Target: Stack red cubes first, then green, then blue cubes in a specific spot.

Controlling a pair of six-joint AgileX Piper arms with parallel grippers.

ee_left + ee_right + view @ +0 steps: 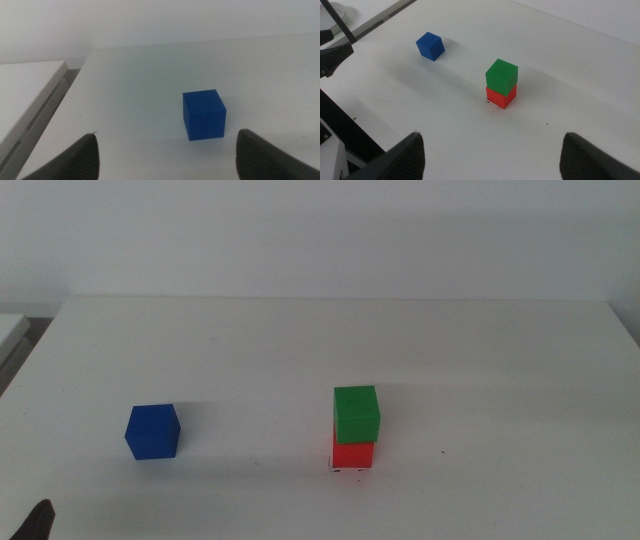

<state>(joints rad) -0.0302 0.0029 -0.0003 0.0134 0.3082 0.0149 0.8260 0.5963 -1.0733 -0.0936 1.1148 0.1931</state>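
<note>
Surface: a plain white table (480, 350) against a pale wall, evenly lit.
Red cube: the red cube (352, 454) sits on the table at the bottom of a two-cube stack, right of centre in the middle view.
Marked spot: thin black pen marks (350, 471) show at the red cube's base, on the side nearest the camera.
Green cube: the green cube (357, 414) rests on top of the red cube, slightly turned and offset from it.
Blue cube: the blue cube (152, 431) stands alone on the table, well apart from the stack, toward the left.
Left gripper: the left gripper (167, 150) has its jaws spread wide and holds nothing; the blue cube lies ahead of it, between the jaw lines.
Right gripper: the right gripper (492, 152) is likewise spread and empty, raised back from the stack.
</note>
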